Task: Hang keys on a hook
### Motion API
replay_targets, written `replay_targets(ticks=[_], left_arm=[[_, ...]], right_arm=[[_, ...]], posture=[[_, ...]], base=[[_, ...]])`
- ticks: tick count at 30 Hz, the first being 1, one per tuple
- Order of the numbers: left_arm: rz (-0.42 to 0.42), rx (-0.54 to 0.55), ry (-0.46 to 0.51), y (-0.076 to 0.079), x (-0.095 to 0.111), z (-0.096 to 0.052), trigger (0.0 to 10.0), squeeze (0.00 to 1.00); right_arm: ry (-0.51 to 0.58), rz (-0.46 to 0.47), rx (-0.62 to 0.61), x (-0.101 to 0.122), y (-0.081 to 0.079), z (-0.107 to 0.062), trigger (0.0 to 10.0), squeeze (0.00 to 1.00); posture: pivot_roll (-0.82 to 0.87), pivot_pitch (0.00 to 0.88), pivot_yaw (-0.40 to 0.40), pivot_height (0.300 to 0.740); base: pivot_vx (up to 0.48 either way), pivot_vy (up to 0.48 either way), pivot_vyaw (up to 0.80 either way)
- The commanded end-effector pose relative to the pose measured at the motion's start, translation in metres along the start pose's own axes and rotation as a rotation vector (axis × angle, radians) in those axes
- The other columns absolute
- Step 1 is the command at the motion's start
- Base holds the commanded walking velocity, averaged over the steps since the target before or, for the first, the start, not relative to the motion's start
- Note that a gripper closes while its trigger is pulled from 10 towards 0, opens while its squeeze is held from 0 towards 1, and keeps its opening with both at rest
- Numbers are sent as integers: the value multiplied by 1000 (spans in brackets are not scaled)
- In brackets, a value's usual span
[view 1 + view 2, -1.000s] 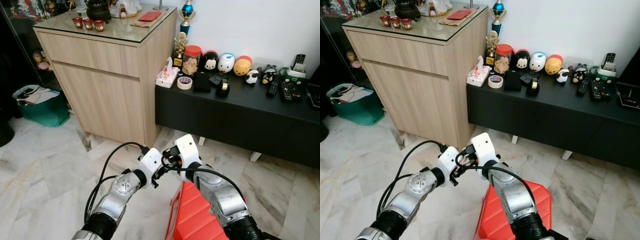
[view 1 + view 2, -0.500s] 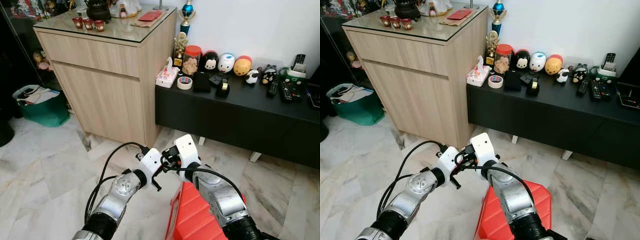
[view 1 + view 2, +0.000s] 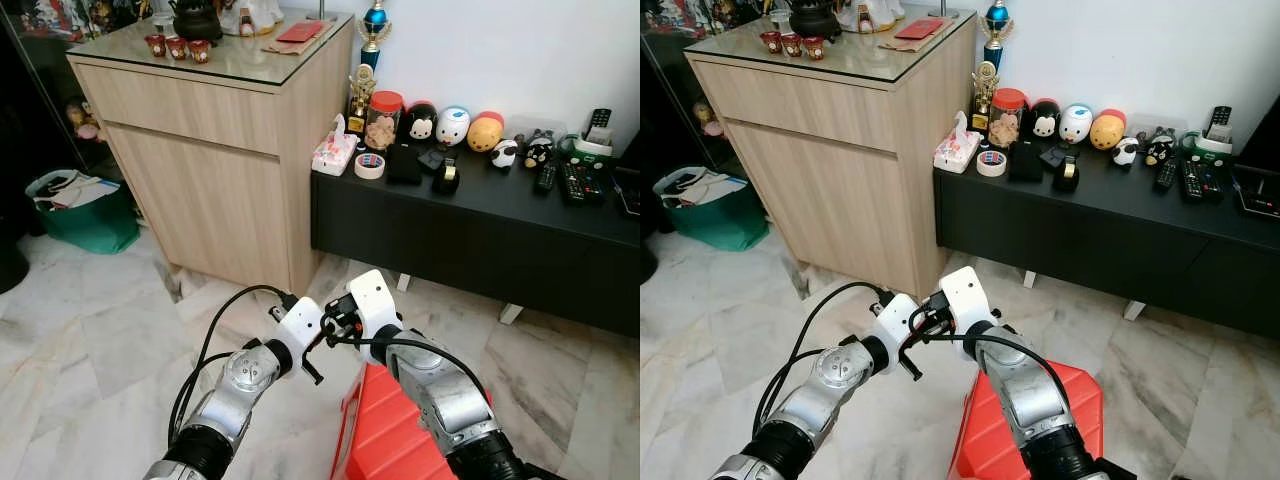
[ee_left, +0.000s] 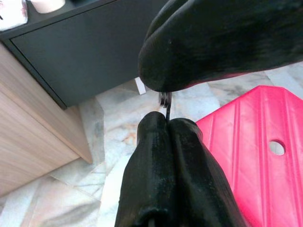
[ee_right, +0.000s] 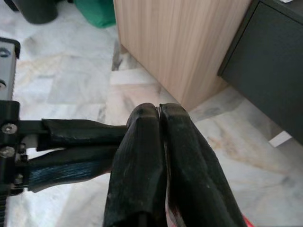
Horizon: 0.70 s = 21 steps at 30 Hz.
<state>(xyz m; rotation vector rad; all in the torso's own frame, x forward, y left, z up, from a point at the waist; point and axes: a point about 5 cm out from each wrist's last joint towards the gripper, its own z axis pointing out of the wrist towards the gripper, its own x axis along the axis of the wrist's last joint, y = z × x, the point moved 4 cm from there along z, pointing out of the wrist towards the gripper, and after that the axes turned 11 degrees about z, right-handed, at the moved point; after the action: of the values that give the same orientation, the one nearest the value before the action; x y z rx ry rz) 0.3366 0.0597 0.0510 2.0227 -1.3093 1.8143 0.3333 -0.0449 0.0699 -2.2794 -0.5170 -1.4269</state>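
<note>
My two grippers meet low in the middle of the eye views, above the marble floor. In the left wrist view the left gripper (image 4: pixel 166 122) is shut on a thin metal piece that runs up to a small key ring (image 4: pixel 164 100). That ring sits tucked against the underside of the right gripper's fingers (image 4: pixel 222 42), which cross just above. In the right wrist view the right gripper (image 5: pixel 159 108) is shut, its pads pressed together, with the left gripper's fingers (image 5: pixel 80 132) lying across beside it. The rest of the keys is hidden between the fingers.
A red plastic stool (image 3: pixel 390 430) stands under my right arm. A tall wooden cabinet (image 3: pixel 220 190) is ahead on the left, and a low black sideboard (image 3: pixel 480 235) with toys and remotes on the right. A green bag (image 3: pixel 85 215) sits at far left.
The left gripper has turned slightly at the wrist, one finger now pointing further down. Both grippers stay pressed together at the same spot.
</note>
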Motion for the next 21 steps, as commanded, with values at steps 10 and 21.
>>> replay_targets(ticks=[10, 21], left_arm=[[1, -2, 16, -1, 3, 1, 0, 0], [-2, -12, 17, 1, 3, 1, 0, 0]], right_arm=[[-41, -99, -82, -3, 20, 0, 10000, 0], [-34, -43, -81, -2, 21, 1, 10000, 1000]], posture=[[1, 0, -32, 721], [4, 0, -30, 721]], base=[[0, 0, 0], [0, 0, 0]])
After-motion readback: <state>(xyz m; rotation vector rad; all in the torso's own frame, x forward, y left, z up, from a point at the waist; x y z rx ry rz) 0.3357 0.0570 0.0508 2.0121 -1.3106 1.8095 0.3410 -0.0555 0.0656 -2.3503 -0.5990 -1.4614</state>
